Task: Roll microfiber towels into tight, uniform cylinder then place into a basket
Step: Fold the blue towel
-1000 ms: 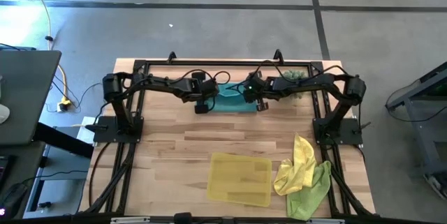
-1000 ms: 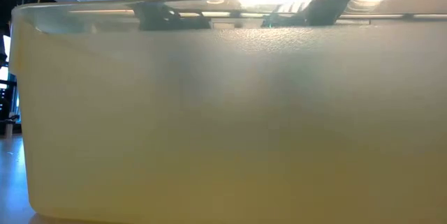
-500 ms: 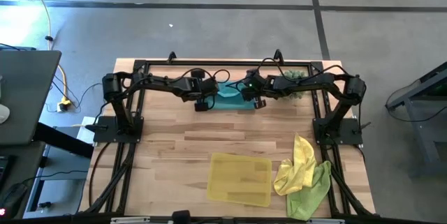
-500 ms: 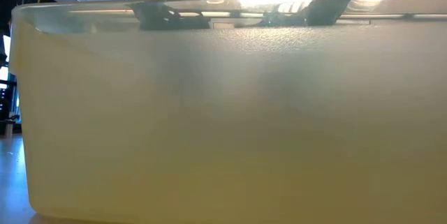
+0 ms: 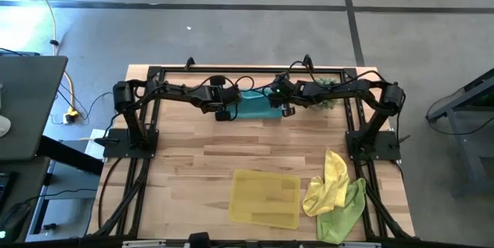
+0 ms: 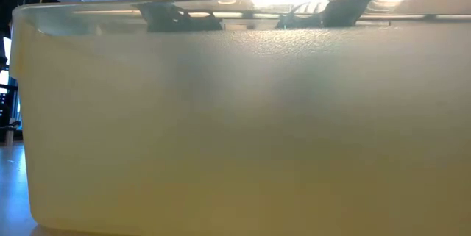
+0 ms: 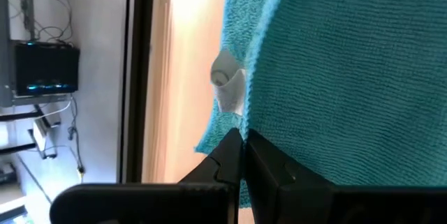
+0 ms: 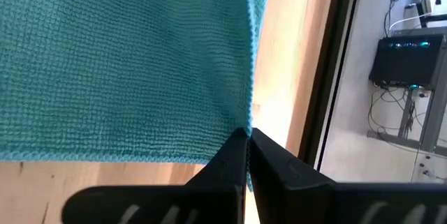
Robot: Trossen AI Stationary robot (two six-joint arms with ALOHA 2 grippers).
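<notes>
Two black, slender jointed arms rise from black frame bases, black cables looping along them, each ending in tapered matte-black fingers (image 7: 279, 172).

No readable text anywhere; the teal towel's (image 7: 335, 77) small tag looks blank.

You have one towel (image 5: 253, 107) at the table's (image 5: 185, 163) far edge, between the left gripper (image 5: 225, 113) and right gripper (image 5: 284, 110). The basket (image 5: 265, 197) sits near the front edge; two towels (image 5: 333, 194) lie heaped just right of it.
</notes>
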